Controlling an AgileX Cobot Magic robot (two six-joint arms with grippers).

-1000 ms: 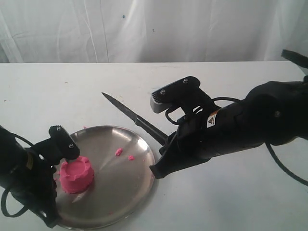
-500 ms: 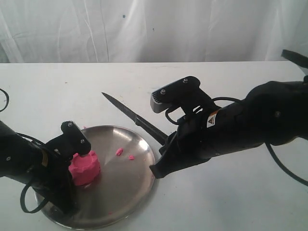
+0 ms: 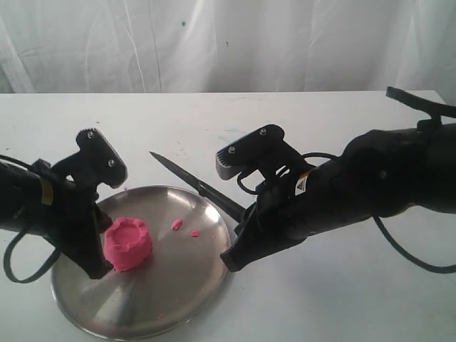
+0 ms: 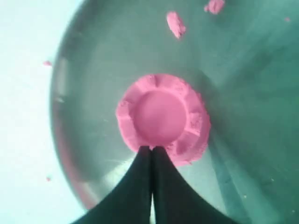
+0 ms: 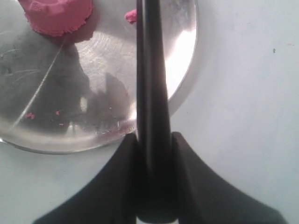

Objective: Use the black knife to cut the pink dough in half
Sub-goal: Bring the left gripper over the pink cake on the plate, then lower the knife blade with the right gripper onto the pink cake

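The pink dough (image 3: 127, 244), one round cup-shaped lump with a scalloped rim, sits left of centre on the steel plate (image 3: 178, 299). My left gripper (image 3: 100, 266) is shut and empty, its tips at the lump's left side. In the left wrist view the left gripper (image 4: 152, 148) meets the edge of the dough (image 4: 161, 112). My right gripper (image 3: 241, 217) is shut on the handle of the black knife (image 3: 187, 178), whose blade points back-left past the plate's far rim. In the right wrist view the knife (image 5: 150, 70) runs out from the right gripper (image 5: 154, 136) over the plate (image 5: 93, 93), with the dough (image 5: 56, 16) off to one side.
Two small pink crumbs (image 3: 176, 224) lie on the plate to the right of the lump. The plate rests on a white table (image 3: 342, 299) with a white curtain (image 3: 228, 43) behind. The bulky right arm (image 3: 370, 185) spans the right half of the table.
My left arm has swung from the plate's near-left edge up to its left side, and the dough has moved slightly right. The right arm with the knife dipped a little.
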